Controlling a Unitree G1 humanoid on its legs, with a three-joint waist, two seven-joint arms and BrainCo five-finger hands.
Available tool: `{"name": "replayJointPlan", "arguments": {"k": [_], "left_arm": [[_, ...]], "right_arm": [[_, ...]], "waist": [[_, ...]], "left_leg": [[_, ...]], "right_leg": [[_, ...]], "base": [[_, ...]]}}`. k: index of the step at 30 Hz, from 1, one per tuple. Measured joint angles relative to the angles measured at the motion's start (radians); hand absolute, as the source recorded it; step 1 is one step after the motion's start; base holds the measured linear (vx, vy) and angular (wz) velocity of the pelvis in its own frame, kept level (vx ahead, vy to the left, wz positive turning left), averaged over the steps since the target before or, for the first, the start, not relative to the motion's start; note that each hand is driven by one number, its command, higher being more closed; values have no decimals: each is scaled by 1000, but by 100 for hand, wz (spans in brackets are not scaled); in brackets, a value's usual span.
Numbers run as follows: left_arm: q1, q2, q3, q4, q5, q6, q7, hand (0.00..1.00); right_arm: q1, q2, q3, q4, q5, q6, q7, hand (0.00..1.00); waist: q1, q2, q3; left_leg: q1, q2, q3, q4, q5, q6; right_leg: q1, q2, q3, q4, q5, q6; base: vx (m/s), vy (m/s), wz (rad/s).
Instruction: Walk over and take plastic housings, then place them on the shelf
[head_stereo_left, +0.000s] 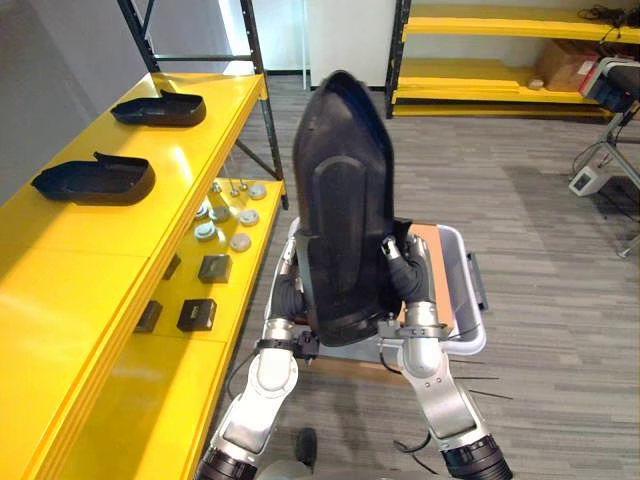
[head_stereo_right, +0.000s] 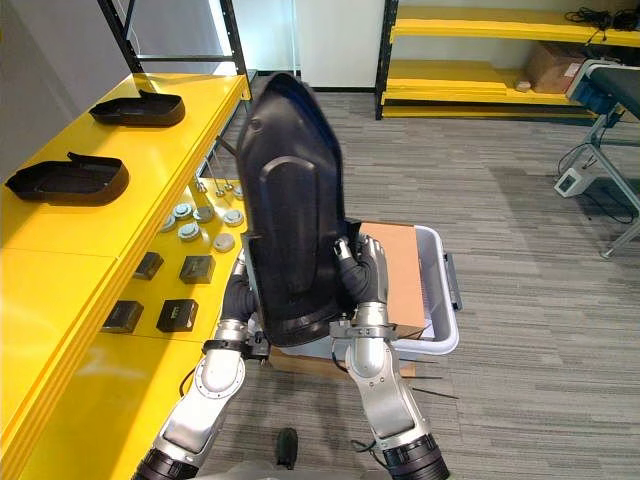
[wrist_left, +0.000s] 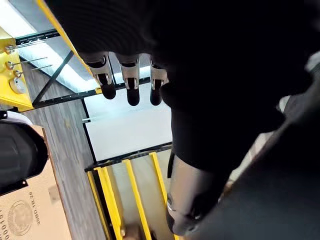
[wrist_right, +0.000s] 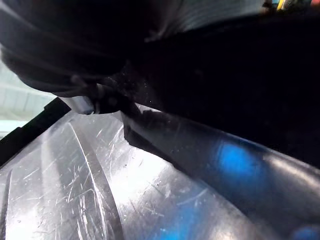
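one housing (head_stereo_left: 345, 200) between straight-fingered left hand (head_stereo_left: 291, 297) and right hand (head_stereo_left: 405, 268) (grip unclear); two housings (head_stereo_left: 95, 180) (head_stereo_left: 160, 108) shelved

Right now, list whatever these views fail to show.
- Left robot hand: mostly hidden behind the housing in the eye views.
- Right robot hand: its grip is unclear. The housing covers it, and the right wrist view is too close.
- Bin: contents hidden by the housing and the cardboard.
- Small parts on the lower shelf: too small to identify.
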Motion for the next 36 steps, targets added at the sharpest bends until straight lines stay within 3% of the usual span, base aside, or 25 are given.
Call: {"name": "replayJointPlan", "arguments": {"k": [10, 17, 24, 36], "left_arm": [[0, 23, -4, 10, 1, 17, -2, 0], [5, -5, 74, 10, 1, 16, -1, 0], [67, -25, 137, -1, -3, 16, 0, 0], [84, -34, 151, -47, -119, 12, -15, 0]], "right_arm": [[18, -20, 7, 34, 0, 0, -9, 100], [130, -23, -120, 41, -25, 7, -12, 100], [154, -19, -279, 29, -43, 44, -55, 100], [154, -15, -310, -20, -109, 49, -61, 100]], "waist": [[-17, -5, -12], [-16, -5, -13], [-20, 6, -29], [-18, 6, -30]], "left_leg": [[-1, 5, 8, -3, 0, 0], [-1, 4, 8, -3, 0, 0], [-1, 5, 10, -3, -1, -1], [-2, 8, 10, -3, -4, -6]], "right_leg": [[1, 6, 4, -17, 12, -4], [2, 6, 3, -16, 12, -4], [2, 7, 4, -18, 11, -4], [2, 9, 4, -21, 12, -4]], "base": [[-15, -5, -3], [0, 0, 0], [0, 0, 0], [0, 0, 0]]}}
